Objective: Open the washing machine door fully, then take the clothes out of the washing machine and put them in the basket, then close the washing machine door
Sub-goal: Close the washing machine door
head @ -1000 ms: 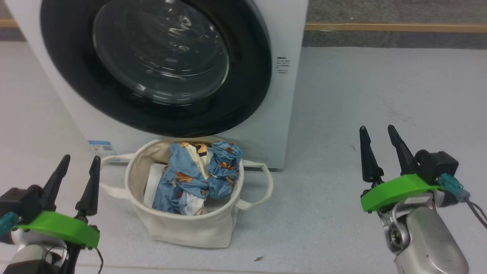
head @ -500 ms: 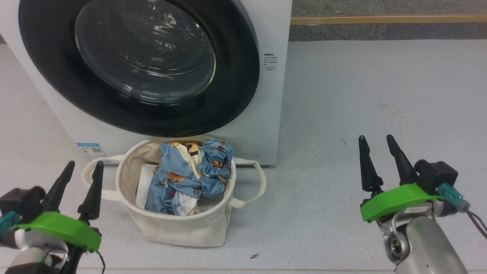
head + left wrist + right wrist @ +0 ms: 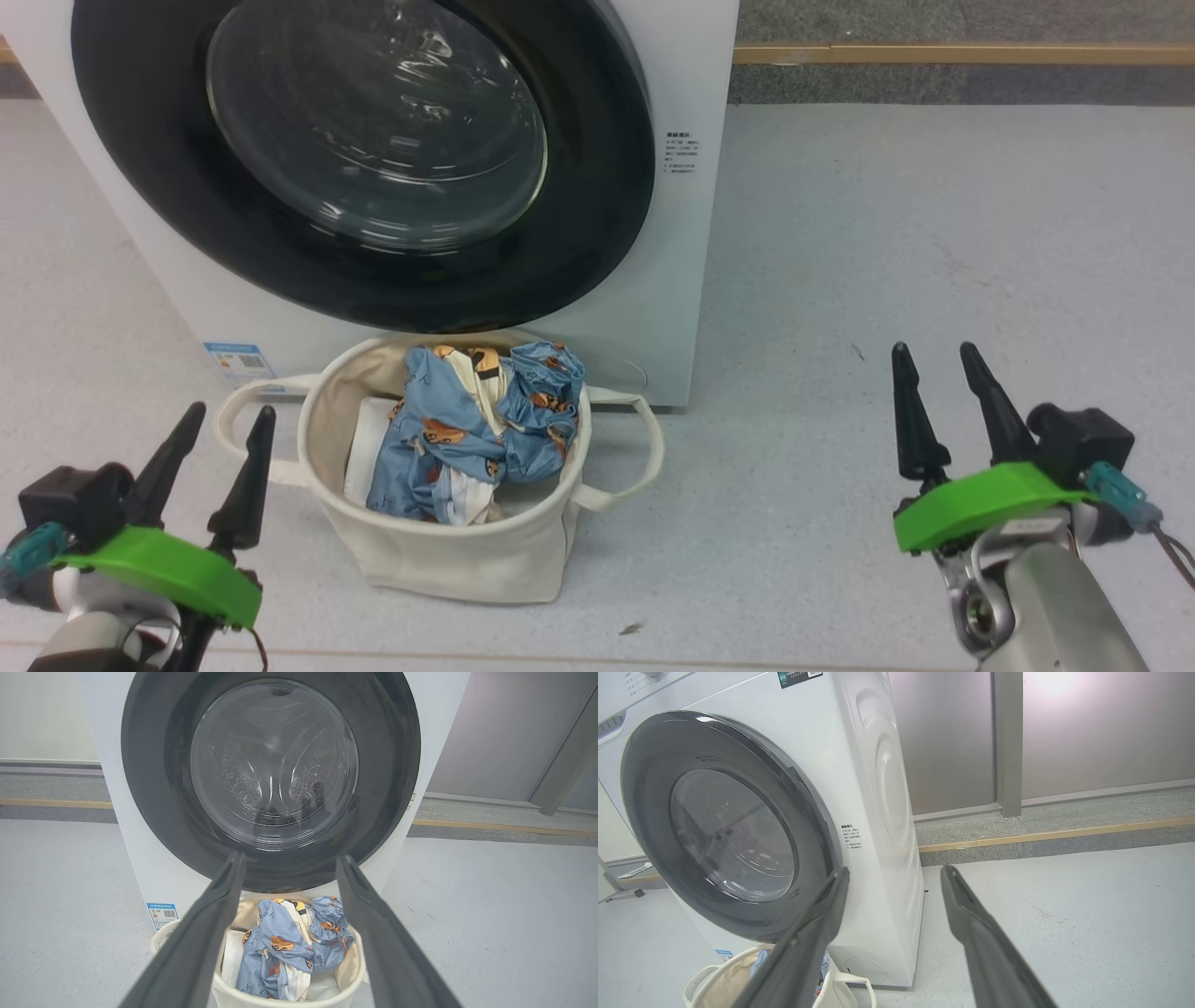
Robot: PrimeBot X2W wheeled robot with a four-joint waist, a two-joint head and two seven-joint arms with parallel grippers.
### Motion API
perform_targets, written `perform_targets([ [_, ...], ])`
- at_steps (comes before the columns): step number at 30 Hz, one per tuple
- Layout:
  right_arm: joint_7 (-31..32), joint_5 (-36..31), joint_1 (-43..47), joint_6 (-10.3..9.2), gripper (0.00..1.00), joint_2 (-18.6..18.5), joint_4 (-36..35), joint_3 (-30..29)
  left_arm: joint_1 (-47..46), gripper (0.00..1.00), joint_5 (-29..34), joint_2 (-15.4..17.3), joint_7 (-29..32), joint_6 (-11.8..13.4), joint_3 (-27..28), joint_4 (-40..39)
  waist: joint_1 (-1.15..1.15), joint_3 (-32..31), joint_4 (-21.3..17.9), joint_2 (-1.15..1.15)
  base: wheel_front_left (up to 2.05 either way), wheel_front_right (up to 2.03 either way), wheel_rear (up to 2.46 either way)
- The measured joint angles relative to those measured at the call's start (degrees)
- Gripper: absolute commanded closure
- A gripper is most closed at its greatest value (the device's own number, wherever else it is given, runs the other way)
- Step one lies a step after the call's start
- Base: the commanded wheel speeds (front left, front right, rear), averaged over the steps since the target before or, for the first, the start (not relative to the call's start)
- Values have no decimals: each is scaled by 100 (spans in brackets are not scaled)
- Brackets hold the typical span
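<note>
Left gripper (image 3: 232, 408), right gripper (image 3: 934, 346) hung spread before the white washing machine (image 3: 691, 280); at its foot, soft light-blue printed clothes (image 3: 467, 429) looked light, pinchable by any fold.

The left gripper (image 3: 231, 409) sits at the lower left of the head view, the right gripper (image 3: 934, 346) at the lower right. Both point up and forward, each with two dark tapered fingers (image 3: 245, 485) spread apart, holding nothing. A green bracket (image 3: 980, 504) caps each wrist; the right silver forearm (image 3: 1055, 607) shows below.
</note>
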Motion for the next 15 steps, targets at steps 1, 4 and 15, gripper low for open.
perform_targets([
  [1,0,0,30,0,0,1,-1,-11,0,0,0,1,-16,0,-16,9,0,-7,3,0,0,0,0],
  [4,0,0,70,0,0,2,-2,-21,0,0,0,7,-43,-1,-37,45,0,-24,4,0,0,0,0],
  [15,0,-51,81,0,0,5,-41,-69,-1,0,0,48,-100,-1,-146,165,0,-44,-1,0,0,0,0],
])
